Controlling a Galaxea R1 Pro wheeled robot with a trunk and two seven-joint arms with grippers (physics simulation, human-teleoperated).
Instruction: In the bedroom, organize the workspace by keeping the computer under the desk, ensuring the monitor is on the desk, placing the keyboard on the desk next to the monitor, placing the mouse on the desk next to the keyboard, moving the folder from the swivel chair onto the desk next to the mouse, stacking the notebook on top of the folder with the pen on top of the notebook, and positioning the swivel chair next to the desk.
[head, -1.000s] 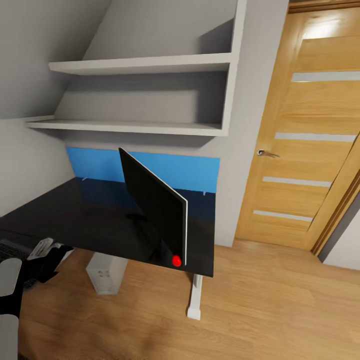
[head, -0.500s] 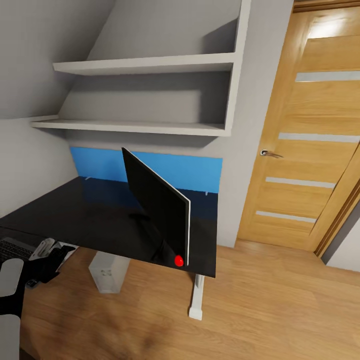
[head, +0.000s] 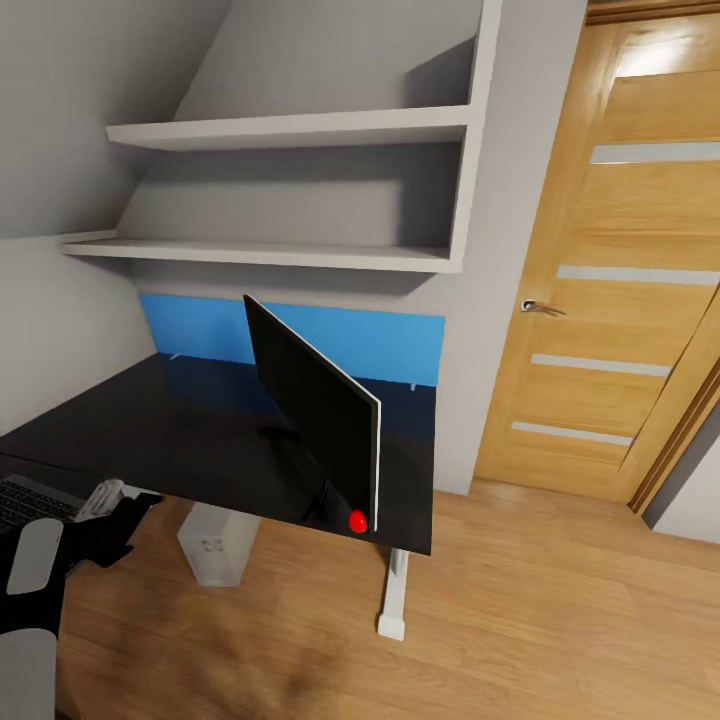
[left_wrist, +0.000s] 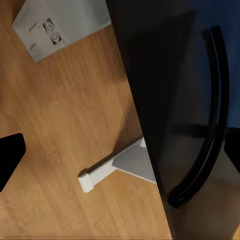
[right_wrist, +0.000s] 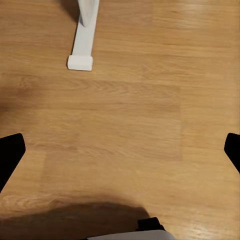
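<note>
No text, label or number can be read; the computer (left_wrist: 57, 22) bears only blurred, illegible marks.

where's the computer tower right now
In the head view, the computer stands on the wooden floor under the desk, left of its white leg.

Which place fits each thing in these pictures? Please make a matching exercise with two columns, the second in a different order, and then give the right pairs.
Things:
1. monitor
2. computer
3. keyboard
4. door

Places:
A. on the floor under the desk
B. at the head view's left edge, beside the left end effector
C. standing on the black desk top
D. in the wall right of the desk

Pairs: 1-C, 2-A, 3-B, 4-D
</note>
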